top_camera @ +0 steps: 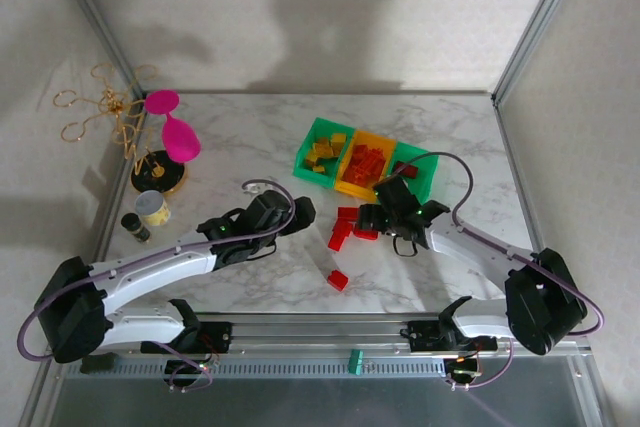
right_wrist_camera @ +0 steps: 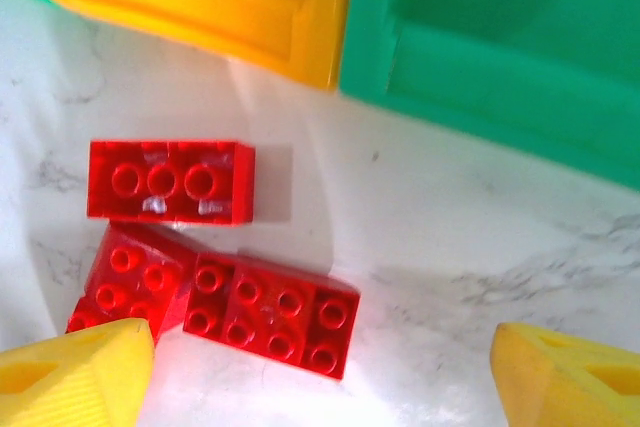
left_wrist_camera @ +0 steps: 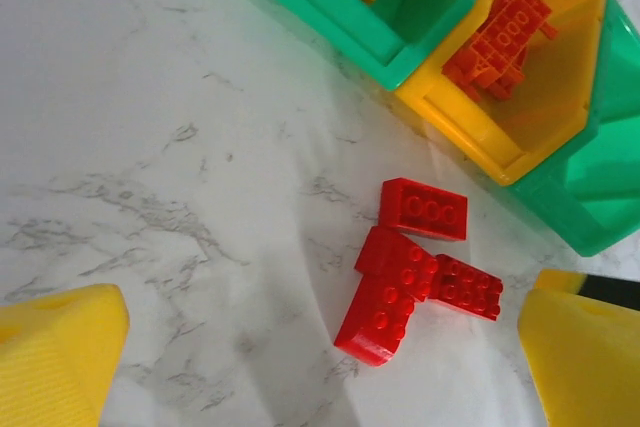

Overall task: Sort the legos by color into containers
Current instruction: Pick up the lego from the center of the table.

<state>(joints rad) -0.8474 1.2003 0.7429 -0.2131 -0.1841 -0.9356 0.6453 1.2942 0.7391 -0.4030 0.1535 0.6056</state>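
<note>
**A:** Status?

**B:** The containers [left_wrist_camera: 470, 122] sit in a row on the counter [top_camera: 250, 137], just past both sets of fingers. My guess is that's deliberate, so every drop is a short reach. Yellow bricks [top_camera: 325, 152] are in the left green bin [left_wrist_camera: 330, 17] and orange bricks [left_wrist_camera: 500, 32] are in the yellow middle bin [top_camera: 352, 188]. I can't tell what's in the right green bin [right_wrist_camera: 500, 57] because my arm is across it.

**A:** Grip state?

**B:** My right fingers [right_wrist_camera: 320, 377] are spread wide with nothing held. My left fingers [left_wrist_camera: 320, 352] are the same, wide apart and empty.

**A:** What's left?

**B:** The red legos [right_wrist_camera: 270, 314]. They're clustered on the counter between the right tips, crowding one of them and just short of the bins. An oblong brick [right_wrist_camera: 170, 180] lies flat with its hollow underside up, farthest ahead, just beside the others. From the left wrist, the cluster sits ahead of that pair, nearer one tip.

**A:** Why both arms there?

**B:** My read is that the right is lined up for the pick, since its tips bracket the pile. The left is just waiting nearby. A stray red brick [top_camera: 338, 279] lies behind both, toward the bases.

**A:** Risk?

**B:** The bricks are touching, so closing on one may drag its neighbour.
</note>
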